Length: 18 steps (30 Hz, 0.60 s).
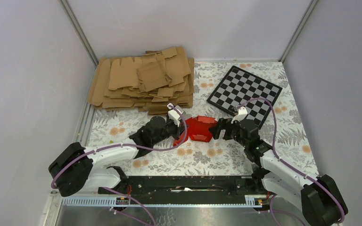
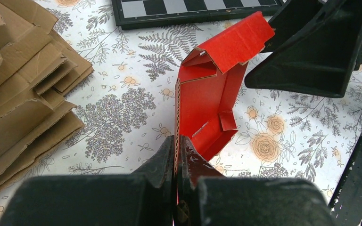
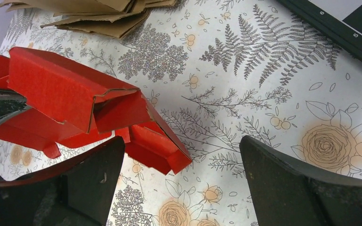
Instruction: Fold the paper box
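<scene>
Near the middle of the tabletop (image 1: 207,160), a little toward its near edge: paper box (image 1: 200,128), red, half-formed, walls partly raised, long axis running roughly left to right between the 2 grippers. Pinched at its left edge by left gripper (image 2: 178,143), clamped tight on a single thickness of card, that side lifted off the surface. Opposite, at the right end, right gripper (image 3: 179,146), spread wide and holding nothing, 1 finger close under the box's near corner, the other well clear over bare tabletop. Box therefore off-centre in that gap, lying toward the left arm's side. Probably next: shift right gripper toward the box before closing on the loose end flap, with the left pinch as anchor. Off at the far-left corner, brown cardboard blanks (image 1: 141,80); toward the far-right, checkered board (image 1: 244,94), both apart from the work.
</scene>
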{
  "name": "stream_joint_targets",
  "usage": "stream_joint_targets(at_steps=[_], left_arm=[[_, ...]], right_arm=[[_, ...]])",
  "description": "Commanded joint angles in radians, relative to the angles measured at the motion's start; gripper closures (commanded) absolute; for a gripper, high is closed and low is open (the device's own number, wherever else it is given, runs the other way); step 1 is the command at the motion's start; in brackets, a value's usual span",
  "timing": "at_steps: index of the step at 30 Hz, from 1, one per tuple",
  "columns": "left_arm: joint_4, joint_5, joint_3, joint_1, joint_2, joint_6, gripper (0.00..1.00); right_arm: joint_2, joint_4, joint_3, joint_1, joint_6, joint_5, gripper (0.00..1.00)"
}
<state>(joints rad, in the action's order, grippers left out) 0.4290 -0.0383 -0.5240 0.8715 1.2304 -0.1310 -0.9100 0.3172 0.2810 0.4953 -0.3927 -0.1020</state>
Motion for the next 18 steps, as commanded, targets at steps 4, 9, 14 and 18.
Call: stream_joint_targets(at_steps=[4, 9, 14, 18], left_arm=[[0.076, -0.009, -0.003, 0.004, 0.017, 0.010, 1.00], [0.078, -0.008, -0.002, 0.005, 0.015, 0.009, 1.00], [0.085, -0.009, 0.002, 0.005, 0.016, 0.006, 1.00], [0.086, -0.013, 0.003, 0.005, 0.015, 0.005, 1.00]], right_arm=[[0.040, 0.081, -0.085, 0.005, -0.055, 0.040, 0.00], [0.077, 0.090, -0.097, 0.004, -0.040, -0.009, 0.00], [0.027, 0.096, -0.073, 0.005, -0.034, -0.080, 0.04], [-0.032, 0.129, -0.058, 0.005, -0.050, -0.111, 0.14]])
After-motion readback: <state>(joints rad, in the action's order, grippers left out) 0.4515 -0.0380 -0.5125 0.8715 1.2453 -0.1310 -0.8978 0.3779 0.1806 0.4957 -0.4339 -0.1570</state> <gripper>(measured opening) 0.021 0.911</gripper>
